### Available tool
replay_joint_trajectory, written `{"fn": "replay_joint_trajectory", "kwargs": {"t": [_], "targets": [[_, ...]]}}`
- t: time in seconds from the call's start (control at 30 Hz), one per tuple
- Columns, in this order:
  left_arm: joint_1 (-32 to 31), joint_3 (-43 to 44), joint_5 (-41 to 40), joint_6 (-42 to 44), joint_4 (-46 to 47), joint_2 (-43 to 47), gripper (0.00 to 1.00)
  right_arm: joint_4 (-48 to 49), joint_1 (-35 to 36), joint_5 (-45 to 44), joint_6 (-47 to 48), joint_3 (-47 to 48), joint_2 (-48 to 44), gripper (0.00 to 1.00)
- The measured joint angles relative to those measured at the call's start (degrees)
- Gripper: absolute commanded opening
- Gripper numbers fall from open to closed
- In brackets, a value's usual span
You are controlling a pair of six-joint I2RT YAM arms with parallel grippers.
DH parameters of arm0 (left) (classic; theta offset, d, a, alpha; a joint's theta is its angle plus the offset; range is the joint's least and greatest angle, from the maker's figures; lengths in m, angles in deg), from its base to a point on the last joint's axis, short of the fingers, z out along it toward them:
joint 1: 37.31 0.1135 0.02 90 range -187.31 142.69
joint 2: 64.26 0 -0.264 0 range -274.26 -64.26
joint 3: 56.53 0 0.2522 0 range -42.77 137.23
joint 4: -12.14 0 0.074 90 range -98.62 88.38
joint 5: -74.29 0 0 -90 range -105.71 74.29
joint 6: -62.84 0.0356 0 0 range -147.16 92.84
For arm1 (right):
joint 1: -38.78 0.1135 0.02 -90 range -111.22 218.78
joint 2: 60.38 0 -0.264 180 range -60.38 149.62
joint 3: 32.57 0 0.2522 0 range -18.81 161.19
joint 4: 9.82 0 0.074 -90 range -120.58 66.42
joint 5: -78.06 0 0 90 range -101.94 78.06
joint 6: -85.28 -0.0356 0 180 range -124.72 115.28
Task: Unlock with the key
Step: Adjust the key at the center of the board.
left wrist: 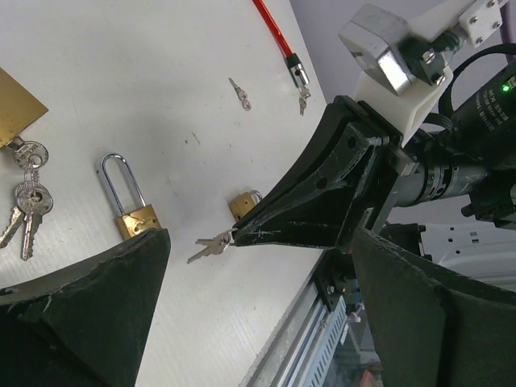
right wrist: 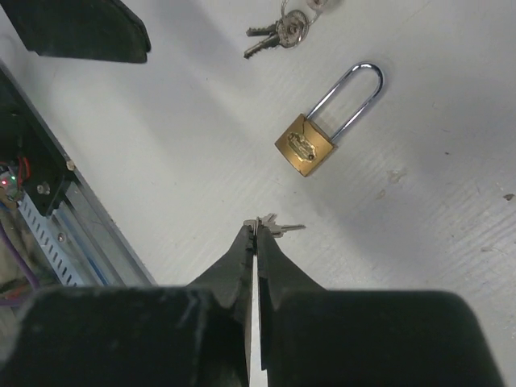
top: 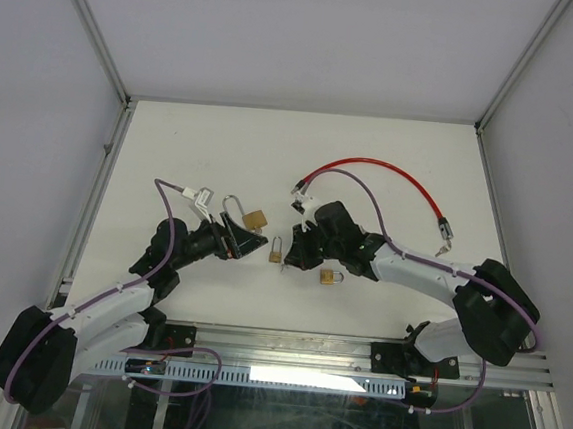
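R hand (right wrist: 256, 234) clenched on small key bunch (right wrist: 278, 228), tips low over the counter (top: 172, 144), near its front rail (top: 285, 343). Just beyond lies the long-shackle padlock (right wrist: 305, 145), flat, apart from the keys. L hand (top: 244, 239) released, jaws wide, beside a larger padlock (top: 254, 217). I note open white surface toward the far edge. Red cable lock (top: 371, 170) arcs behind the R arm.

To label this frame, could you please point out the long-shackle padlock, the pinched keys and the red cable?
long-shackle padlock (right wrist: 305, 147), right wrist view, brass body.
pinched keys (right wrist: 282, 228), right wrist view, protruding blades.
red cable (top: 381, 165), top external view, top of its arc.
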Motion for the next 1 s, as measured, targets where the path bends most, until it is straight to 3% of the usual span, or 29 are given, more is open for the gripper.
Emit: {"fn": "replay_joint_trajectory", "kwargs": {"t": [0.23,0.47,0.6,0.73,1.0], "targets": [[0.0,-1.7,0.1,-2.3,3.4,-0.9,0.99,6.6,0.0,-0.5,-4.9,-1.4,0.3,0.0],[0.0,-1.7,0.1,-3.2,3.7,-0.9,0.99,7.4,0.0,-2.1,-5.8,-4.4,2.2,0.0],[0.0,-1.7,0.0,-3.2,3.2,-0.7,0.99,5.2,0.9,-3.4,-5.6,-4.8,1.6,0.1],[0.0,-1.7,-0.6,-3.2,1.3,-0.2,0.99,-2.9,2.4,-7.3,-4.3,-4.0,1.4,0.22],[0.0,-1.7,-4.1,-3.1,-3.5,2.3,0.99,-15.5,5.8,-12.8,-1.0,4.8,2.3,0.46]]}}
